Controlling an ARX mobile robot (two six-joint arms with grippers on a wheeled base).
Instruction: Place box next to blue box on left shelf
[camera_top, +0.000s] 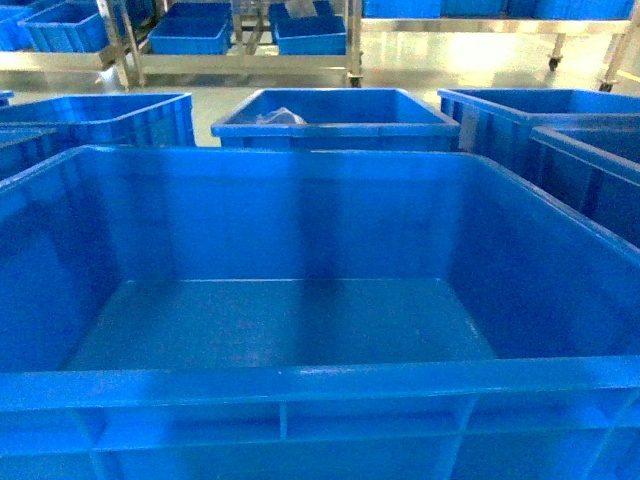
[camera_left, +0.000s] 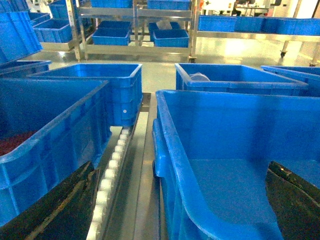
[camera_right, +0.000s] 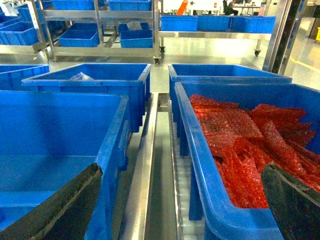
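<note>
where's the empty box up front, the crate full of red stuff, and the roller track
empty box (camera_top: 280, 330), head view, bare floor inside
crate of red material (camera_right: 200, 165), right wrist view, its left wall
roller track (camera_left: 111, 167), left wrist view, white rollers

Head view: close above the box (camera_top: 300, 320), facing forward and slightly down into it.
Left wrist view: low behind its left gripper (camera_left: 170, 210), straddling the box's left wall.
Right wrist view: behind its right gripper (camera_right: 175, 210), straddling the right wall.
Shared: the box; far shelves (camera_top: 240, 60).
</note>
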